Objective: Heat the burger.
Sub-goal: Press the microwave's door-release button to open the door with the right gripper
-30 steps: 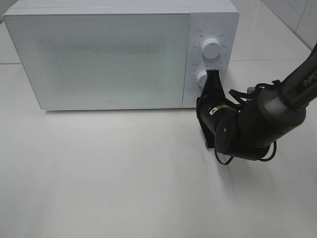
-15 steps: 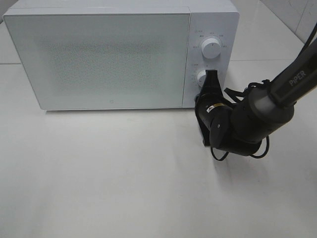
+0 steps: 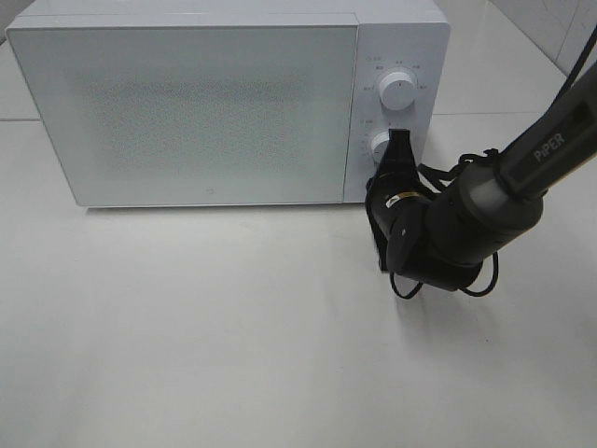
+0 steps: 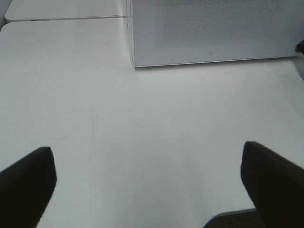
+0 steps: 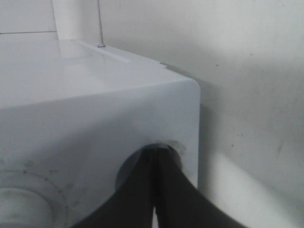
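Observation:
The burger is out of view; the white microwave (image 3: 205,112) stands with its door closed. My right gripper (image 3: 401,142) is shut, and its joined tips rest against the lower knob (image 3: 380,146) of the control panel. In the right wrist view the two dark fingers (image 5: 142,190) meet at the gripper tip (image 5: 156,154) in front of that round knob (image 5: 124,173). My left gripper (image 4: 149,185) is open above bare table, with nothing between its fingers (image 4: 26,183). The microwave's front corner (image 4: 213,28) lies ahead of it.
An upper knob (image 3: 398,91) sits above the lower one on the panel. The white table (image 3: 233,327) stretches in front of the microwave. A tiled wall (image 3: 560,28) runs along the back right. Cables hang from the right arm's wrist (image 3: 448,233).
The right arm's wrist and forearm have shifted slightly left toward the microwave. The shut tips have stayed on the lower knob. The microwave has not moved.

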You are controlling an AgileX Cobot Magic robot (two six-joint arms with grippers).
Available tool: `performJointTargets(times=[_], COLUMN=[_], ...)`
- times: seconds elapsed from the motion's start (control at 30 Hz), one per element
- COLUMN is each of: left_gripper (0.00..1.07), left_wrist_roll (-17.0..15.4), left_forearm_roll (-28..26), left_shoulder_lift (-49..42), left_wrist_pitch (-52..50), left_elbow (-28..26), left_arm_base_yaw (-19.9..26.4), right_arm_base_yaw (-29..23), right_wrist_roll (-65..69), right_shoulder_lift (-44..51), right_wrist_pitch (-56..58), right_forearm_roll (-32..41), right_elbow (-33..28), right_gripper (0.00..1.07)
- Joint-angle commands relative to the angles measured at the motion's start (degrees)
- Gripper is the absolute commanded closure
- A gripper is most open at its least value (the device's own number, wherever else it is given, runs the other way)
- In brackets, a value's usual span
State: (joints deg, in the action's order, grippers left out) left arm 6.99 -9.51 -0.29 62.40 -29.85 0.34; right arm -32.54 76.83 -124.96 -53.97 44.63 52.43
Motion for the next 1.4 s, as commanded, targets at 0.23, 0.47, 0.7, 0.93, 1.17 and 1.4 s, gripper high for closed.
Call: performJointTargets(times=[0.23,0.47,0.7,0.93,1.17,1.4], left_gripper=[0.09,0.09,0.09,0.09,0.09,0.09], left_wrist_roll=[-0.3,-0.3,-0.3,-0.3,-0.3,-0.3], left_forearm_roll=[-0.2,-0.2,-0.2,-0.2,-0.2,-0.2], left_shoulder_lift=[-0.2,-0.2,-0.2,-0.2,-0.2,-0.2], left_wrist_pitch=[-0.8,-0.8,-0.8,-0.8,-0.8,-0.8], left_elbow=[0.2,0.2,0.2,0.2,0.2,0.2], left_arm_base_yaw=[0.1,0.1,0.1,0.1,0.1,0.1], right_arm_base_yaw=[1.5,1.5,1.5,1.4,1.4,1.4], right_wrist_roll=[-4.0,-4.2,-3.7,-3.6,-3.6,-7.3], right_shoulder_lift=[-1.1,-1.0,0.2,3.4,5.6,8.7], right_wrist_pitch=[-10.7,-8.7,-5.2,2.2,6.8,12.0], right_forearm_roll=[-1.0,-1.0,-1.2,-2.5,-2.5,-2.6], right_elbow=[7.6,7.0,5.4,2.5,0.0,-3.5], right_gripper=[1.07,1.07,1.07,1.07,1.07,1.07])
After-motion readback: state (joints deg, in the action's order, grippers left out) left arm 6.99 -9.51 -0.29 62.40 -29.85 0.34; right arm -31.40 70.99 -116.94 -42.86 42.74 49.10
